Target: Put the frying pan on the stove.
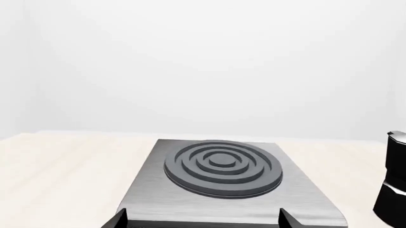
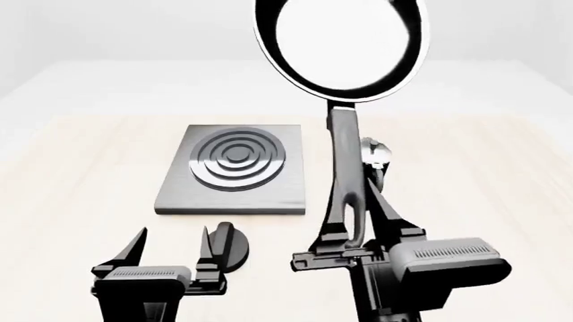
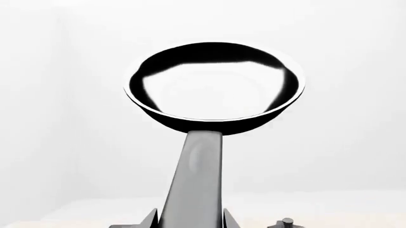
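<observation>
Frying pan empty, aloft in right gripper | stove bare

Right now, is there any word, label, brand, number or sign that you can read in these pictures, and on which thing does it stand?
None can be read in any view.
Pan: plain glossy black, no mark.
Stove: bare grey metal and rings, no mark.
Knob, both claws and the table: no text.
</observation>
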`<state>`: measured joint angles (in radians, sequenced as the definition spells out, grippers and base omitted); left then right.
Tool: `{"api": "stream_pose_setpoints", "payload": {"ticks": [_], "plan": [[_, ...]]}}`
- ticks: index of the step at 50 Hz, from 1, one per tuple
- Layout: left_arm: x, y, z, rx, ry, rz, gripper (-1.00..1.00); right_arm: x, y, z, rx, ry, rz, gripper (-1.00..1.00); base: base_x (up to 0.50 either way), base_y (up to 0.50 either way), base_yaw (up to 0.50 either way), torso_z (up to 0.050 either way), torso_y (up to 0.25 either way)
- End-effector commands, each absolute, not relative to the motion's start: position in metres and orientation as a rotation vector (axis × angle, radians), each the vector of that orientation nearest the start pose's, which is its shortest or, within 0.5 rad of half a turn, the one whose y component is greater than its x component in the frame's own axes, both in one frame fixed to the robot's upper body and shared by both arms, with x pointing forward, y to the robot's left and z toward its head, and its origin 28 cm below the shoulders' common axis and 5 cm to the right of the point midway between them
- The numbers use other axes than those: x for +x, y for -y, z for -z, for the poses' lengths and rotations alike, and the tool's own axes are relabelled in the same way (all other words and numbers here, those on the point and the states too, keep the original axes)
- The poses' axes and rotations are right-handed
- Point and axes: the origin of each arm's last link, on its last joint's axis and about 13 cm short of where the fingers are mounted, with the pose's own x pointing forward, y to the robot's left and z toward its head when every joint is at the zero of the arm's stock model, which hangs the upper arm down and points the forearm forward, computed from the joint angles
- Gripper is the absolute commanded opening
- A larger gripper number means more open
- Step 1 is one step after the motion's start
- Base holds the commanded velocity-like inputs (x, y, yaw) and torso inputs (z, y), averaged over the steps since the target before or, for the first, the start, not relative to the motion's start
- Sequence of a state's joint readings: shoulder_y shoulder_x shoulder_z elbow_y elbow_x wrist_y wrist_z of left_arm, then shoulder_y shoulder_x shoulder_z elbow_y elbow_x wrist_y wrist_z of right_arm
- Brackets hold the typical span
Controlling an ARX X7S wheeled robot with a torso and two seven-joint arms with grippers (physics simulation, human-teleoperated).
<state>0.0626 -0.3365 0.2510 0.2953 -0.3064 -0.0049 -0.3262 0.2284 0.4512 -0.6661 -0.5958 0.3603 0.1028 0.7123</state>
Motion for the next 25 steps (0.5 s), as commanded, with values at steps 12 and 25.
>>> {"api": "stream_pose_setpoints", "payload": {"ticks": [12, 25], "plan": [[0.188, -0.216, -0.058, -0.037, 0.134, 0.005, 1.0, 0.205, 0.043, -0.134, 0.103, 0.381, -0.345, -1.0, 0.0, 0.0, 0.0, 0.001, 0.002], [0.186, -0.216, -0.061, -0.036, 0.141, 0.006, 1.0, 0.219, 0.039, -0.134, 0.06, 0.342, -0.459, -1.0, 0.0, 0.0, 0.0, 0.0, 0.002]]}}
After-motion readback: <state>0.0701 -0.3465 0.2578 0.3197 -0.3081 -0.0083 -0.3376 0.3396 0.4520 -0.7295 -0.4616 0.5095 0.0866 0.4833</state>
